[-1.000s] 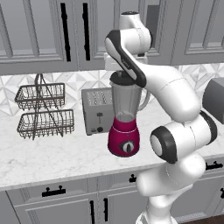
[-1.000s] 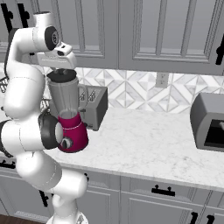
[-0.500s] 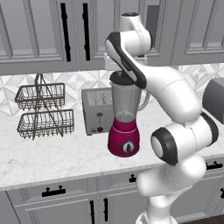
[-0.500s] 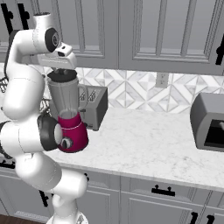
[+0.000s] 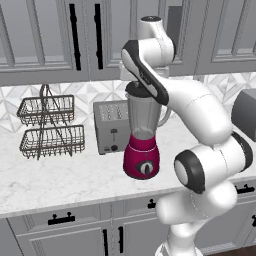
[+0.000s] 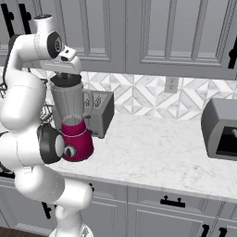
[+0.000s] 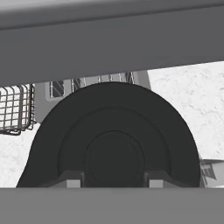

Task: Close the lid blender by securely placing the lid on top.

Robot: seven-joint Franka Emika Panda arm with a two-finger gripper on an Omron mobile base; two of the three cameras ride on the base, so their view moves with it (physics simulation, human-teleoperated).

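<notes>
The blender [image 5: 143, 156] stands on the marble counter with its magenta base and clear jar [image 6: 68, 102] upright. The dark round lid [image 5: 137, 90] sits at the jar's mouth, level with the rim. Directly above the jar, my gripper [image 5: 136, 80] points down and is shut on the lid. In the hand view the lid [image 7: 113, 122] spreads wide and black, with my gripper [image 7: 113, 180] at its raised centre and a fingertip [image 7: 72, 180] on either side. From the right base view, the lid [image 6: 65, 81] shows under the gripper [image 6: 62, 74].
A silver toaster [image 5: 112, 126] stands just behind and left of the blender. Further left is a two-tier wire basket [image 5: 50, 125]. A dark boxy appliance [image 6: 222, 134] sits at the counter's right end. Upper cabinets [image 6: 139, 32] hang close above my hand.
</notes>
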